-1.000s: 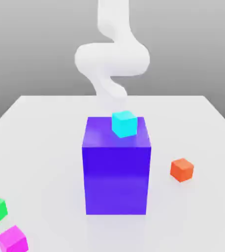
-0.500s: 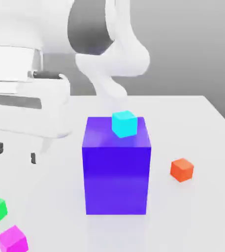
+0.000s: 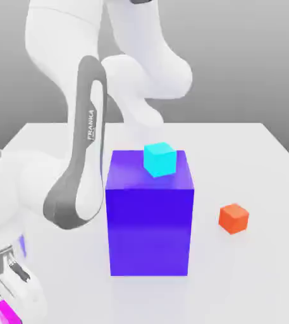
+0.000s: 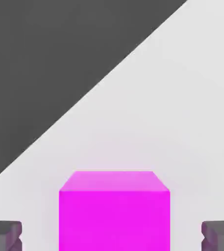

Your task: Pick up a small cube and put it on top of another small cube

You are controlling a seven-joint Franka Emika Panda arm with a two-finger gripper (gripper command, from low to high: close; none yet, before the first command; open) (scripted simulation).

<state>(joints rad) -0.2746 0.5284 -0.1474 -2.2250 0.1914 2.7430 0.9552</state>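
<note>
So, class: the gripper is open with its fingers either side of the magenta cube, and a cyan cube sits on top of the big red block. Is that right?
Not quite. The big block is blue, not red, as the exterior view shows. The rest holds: the cyan cube sits on top of it, and the hand view shows the gripper open with its fingers either side of the magenta cube.

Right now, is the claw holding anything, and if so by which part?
Nothing is held. The claw is open, with the magenta cube between its fingertips and a gap on each side, so no contact.

Arm (image 3: pixel 83 164) bent low, tool (image 4: pixel 112 235) pointing down, fingers (image 4: pixel 5 235) spread wide
</note>
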